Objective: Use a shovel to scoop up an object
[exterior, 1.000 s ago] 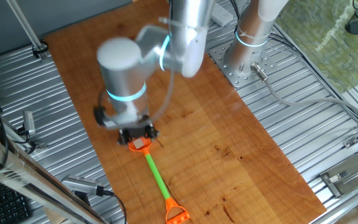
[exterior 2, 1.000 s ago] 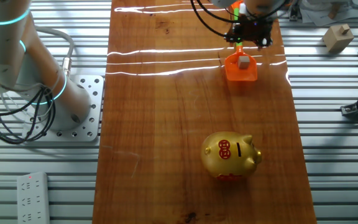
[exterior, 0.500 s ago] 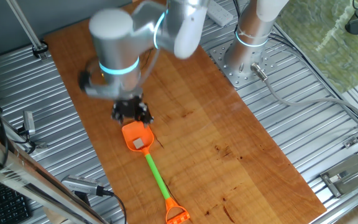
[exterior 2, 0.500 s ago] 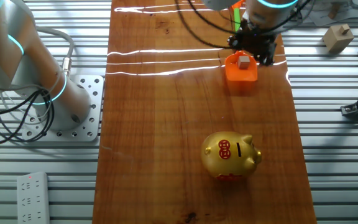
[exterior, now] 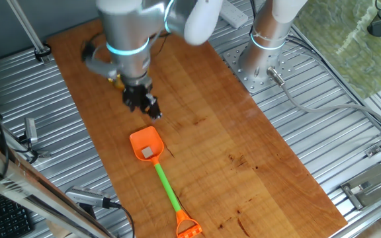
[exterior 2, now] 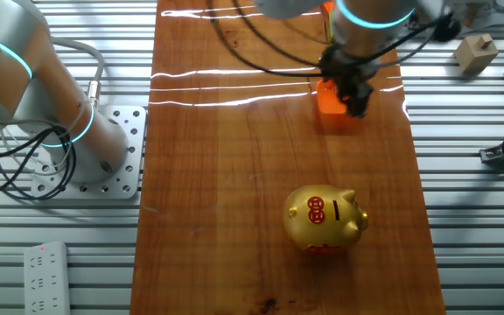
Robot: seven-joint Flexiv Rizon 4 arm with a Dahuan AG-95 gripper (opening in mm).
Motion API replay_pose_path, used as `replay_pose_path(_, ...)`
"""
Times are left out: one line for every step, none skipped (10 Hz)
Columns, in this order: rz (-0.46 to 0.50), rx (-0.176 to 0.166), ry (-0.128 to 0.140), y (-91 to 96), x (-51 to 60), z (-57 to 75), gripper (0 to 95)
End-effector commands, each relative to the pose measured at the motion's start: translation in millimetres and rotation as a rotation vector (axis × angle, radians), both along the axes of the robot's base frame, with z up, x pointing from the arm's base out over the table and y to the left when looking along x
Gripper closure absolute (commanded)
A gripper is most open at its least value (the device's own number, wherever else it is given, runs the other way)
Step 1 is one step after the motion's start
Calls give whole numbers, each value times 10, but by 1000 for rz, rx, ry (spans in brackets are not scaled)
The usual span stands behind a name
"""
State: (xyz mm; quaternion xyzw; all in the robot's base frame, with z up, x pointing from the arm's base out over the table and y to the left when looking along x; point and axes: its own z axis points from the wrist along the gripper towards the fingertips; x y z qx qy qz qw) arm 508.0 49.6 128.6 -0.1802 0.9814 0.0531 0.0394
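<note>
The shovel lies flat on the wooden board. Its orange blade (exterior: pixel 145 144) points toward the arm, its green shaft (exterior: pixel 168 189) runs toward the front, and its orange D-loop (exterior: pixel 188 229) is at the board's front edge. The tiny grey-tan block (exterior: pixel 149 153) sits in the blade. My gripper (exterior: pixel 146 106) hovers just beyond the blade tip, apart from the shovel, fingers spread and holding nothing. In the other fixed view the gripper (exterior 2: pixel 353 91) covers most of the blade (exterior 2: pixel 328 102) and hides the block.
A gold piggy bank (exterior 2: pixel 325 219) with red marks stands on the board nearer that camera. A tan wooden block (exterior 2: pixel 474 52) lies on the metal slats at the right. A robot base is bolted beside the board.
My gripper let go of the shovel near its blade and rose away past the blade tip. The shovel with the block in it stayed in place on the board.
</note>
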Motion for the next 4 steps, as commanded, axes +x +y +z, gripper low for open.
replay_pose_path(-216, 13, 17, -347, -592, 109, 380)
replay_pose_path(-214, 14, 18, -350, -617, 110, 380)
replay_pose_path(-206, 14, 21, -348, -625, 113, 380)
replay_pose_path(-202, 16, 21, -343, -620, 109, 380)
